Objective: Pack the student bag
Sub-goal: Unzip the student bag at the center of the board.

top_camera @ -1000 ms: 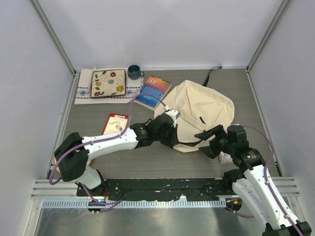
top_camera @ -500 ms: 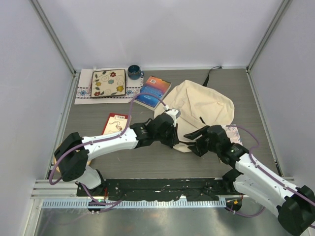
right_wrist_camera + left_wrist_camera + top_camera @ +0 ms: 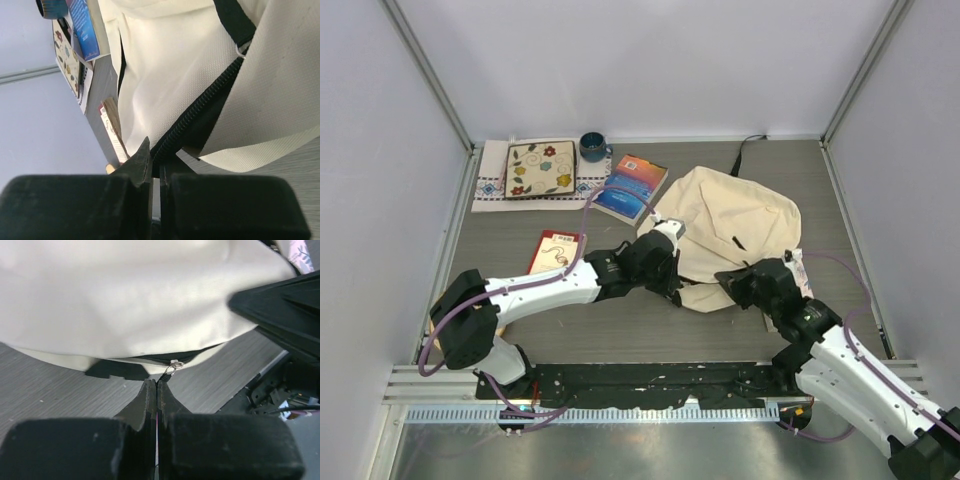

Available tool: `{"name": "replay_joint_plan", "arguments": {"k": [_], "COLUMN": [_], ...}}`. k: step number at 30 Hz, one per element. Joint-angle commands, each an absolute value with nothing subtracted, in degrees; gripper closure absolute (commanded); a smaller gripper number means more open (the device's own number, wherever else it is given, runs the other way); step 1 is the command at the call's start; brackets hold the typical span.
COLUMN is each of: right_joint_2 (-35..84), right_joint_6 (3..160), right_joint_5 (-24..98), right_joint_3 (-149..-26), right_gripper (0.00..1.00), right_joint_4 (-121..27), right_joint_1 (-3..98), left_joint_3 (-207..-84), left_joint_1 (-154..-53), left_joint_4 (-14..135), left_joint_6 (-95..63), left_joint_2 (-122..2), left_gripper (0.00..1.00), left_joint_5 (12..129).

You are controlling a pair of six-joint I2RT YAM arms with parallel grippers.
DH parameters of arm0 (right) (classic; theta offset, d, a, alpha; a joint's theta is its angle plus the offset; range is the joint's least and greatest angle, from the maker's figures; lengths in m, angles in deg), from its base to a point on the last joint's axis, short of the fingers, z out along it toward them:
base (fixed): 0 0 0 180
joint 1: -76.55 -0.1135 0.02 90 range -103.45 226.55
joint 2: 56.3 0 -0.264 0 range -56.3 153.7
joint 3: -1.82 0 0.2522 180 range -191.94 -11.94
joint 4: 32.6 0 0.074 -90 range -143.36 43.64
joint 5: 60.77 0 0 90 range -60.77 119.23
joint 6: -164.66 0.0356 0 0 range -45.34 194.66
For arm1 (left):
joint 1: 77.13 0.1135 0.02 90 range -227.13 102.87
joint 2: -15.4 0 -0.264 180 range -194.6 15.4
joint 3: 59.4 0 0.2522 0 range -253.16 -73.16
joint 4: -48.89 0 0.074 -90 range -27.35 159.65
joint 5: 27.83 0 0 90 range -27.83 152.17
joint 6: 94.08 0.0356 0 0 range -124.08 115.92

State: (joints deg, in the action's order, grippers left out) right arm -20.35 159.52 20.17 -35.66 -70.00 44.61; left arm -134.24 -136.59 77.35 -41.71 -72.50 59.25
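Observation:
The student bag (image 3: 735, 225) is cream fabric and lies flat at the right centre of the table. My left gripper (image 3: 672, 287) is at its near left edge, shut on the zipper pull (image 3: 172, 369), whose small metal ring shows just past the fingertips (image 3: 150, 390). The cream bag (image 3: 125, 295) fills the top of the left wrist view. My right gripper (image 3: 732, 283) is at the bag's near edge, a little right of the left one. In the right wrist view that gripper (image 3: 156, 162) is shut on the black zipper band (image 3: 200, 110) at the bag's opening.
A blue book (image 3: 632, 186) lies left of the bag and a red booklet (image 3: 556, 249) lies nearer, by the left arm. At the back left are a floral plate (image 3: 540, 168) on a cloth and a blue mug (image 3: 592, 147). A patterned item (image 3: 798, 275) pokes out at the bag's right.
My right gripper has come in to the bag's near edge and closed on the zipper band. The left gripper has kept its place and its hold on the zipper pull.

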Motion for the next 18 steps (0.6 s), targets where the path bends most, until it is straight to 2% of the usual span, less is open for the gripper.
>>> {"name": "replay_joint_plan", "arguments": {"k": [1,5,11,15,17,18], "right_joint_2": [-21.84,-20.09,-20.79,-20.79,-20.18,-19.91], "right_joint_6": [151.05,145.16,140.76,136.63,132.69,131.62], "right_joint_5": [8.41,8.05,8.84,13.3,15.95,17.88], "right_joint_3": [-42.69,-47.61,-48.76,-48.76,-49.9,-50.78], "right_gripper": [0.99,0.99,0.99,0.98,0.87,0.68], "right_joint_4": [-75.09,-79.13,-82.99,-83.28,-81.52,-81.43], "right_joint_1": [46.14,48.07,49.66,50.45,50.54,50.54], "left_joint_3": [-136.09,-134.24,-133.71,-133.63,-132.75,-132.57], "left_joint_1": [-134.97,-130.41,-127.14,-127.14,-127.14,-127.14], "left_joint_4": [84.0,84.97,85.94,84.46,82.09,81.55], "left_joint_6": [-37.75,-36.34,-34.32,-33.7,-34.23,-34.4], "left_joint_2": [-69.68,-70.03,-69.51,-68.37,-67.31,-67.13], "left_gripper": [1.0,1.0,1.0,1.0,1.0,1.0], "left_joint_5": [50.05,47.23,45.12,48.36,52.47,53.63]}}
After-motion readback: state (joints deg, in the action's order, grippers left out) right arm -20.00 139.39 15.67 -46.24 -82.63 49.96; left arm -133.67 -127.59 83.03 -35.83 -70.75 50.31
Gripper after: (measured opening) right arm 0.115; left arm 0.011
